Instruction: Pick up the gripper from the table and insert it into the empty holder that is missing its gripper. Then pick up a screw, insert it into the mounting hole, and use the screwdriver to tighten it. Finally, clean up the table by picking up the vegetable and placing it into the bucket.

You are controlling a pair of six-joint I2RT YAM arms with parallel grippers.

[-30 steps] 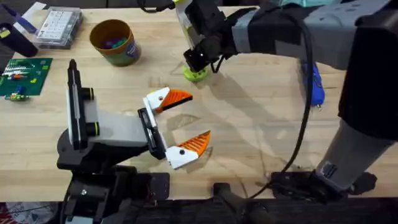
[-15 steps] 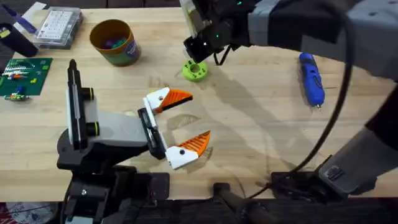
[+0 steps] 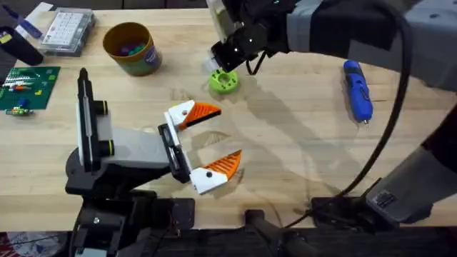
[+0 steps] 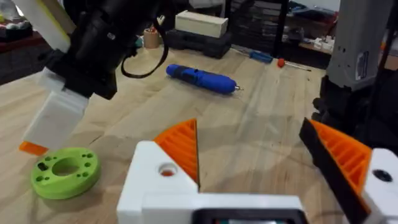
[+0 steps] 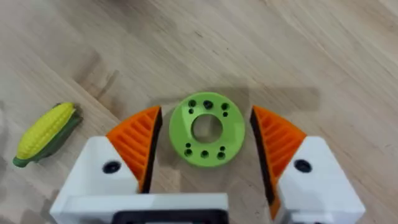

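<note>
Both orange pads of the right gripper (image 5: pixel 205 146) stand apart, still opening well above the green disc (image 5: pixel 207 129); the left gripper (image 3: pixel 207 143) idles spread open.

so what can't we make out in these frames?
- Overhead: right gripper fingertips, hidden under its own arm.
- Overhead: bucket contents, too small to identify.
- Overhead: clear box contents, too small.
- Left wrist: corn is out of frame.
</note>
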